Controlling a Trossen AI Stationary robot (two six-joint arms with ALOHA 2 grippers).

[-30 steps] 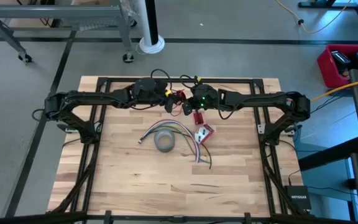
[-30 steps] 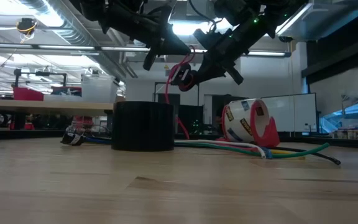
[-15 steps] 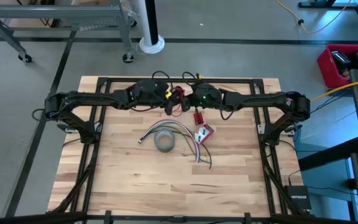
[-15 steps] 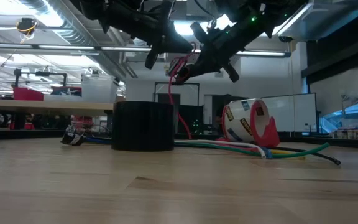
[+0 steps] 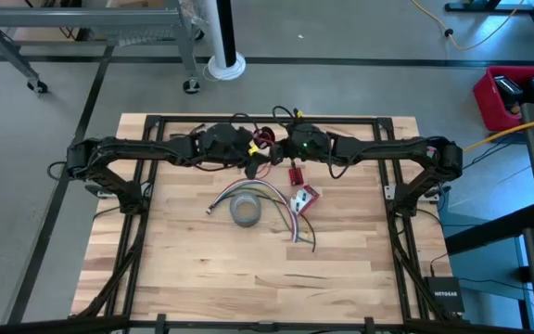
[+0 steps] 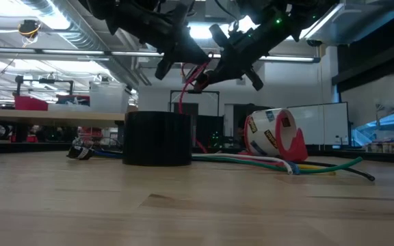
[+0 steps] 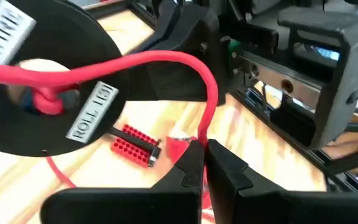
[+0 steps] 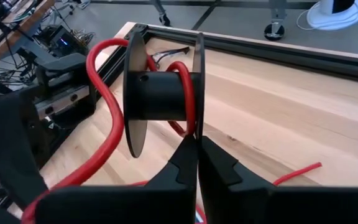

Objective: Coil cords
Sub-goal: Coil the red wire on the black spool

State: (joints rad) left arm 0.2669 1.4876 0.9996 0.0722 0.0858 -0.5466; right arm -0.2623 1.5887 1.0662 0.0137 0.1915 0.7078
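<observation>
A small black spool [image 8: 163,93] with one turn of red wire [image 8: 107,106] on its hub hangs over the table's far middle, and my right gripper [image 8: 197,142] is shut on it. My left gripper [image 7: 204,146] faces it from the left, shut on the same red wire [image 7: 166,59]. In the high view both grippers meet at the far middle, left [image 5: 252,165] and right [image 5: 280,156]. In the low view the wire [image 6: 180,92] drops from the grippers behind the tape roll; its loose end [image 8: 298,170] lies on the wood. My left gripper pinches the red wire [image 7: 204,127] between its two fingertips, a short arc away from the spool's hub. The fingers slant down from the table's left. The wire curves slack from the hub [image 7: 45,102] to the fingers, clear of the table. My right gripper pinches the rim of one spool flange [image 8: 199,121] between its two fingers. The fingers slant down from the table's right. The spool is lifted clear, its flanges standing upright and its hub roughly level.
Below the grippers lie a grey tape roll [image 5: 246,211], a fan of coloured cables [image 5: 281,204], a red tape dispenser [image 5: 305,197] and a small red toothed piece [image 5: 297,174]. The near half of the wooden table [image 5: 248,278] is bare wood. Dark frame rails border the table.
My right gripper has rolled a little at the wrist, and the spool has turned with it and come slightly higher. The red wire's arc between the two grippers lies flatter than before. Both grippers have stayed shut.
</observation>
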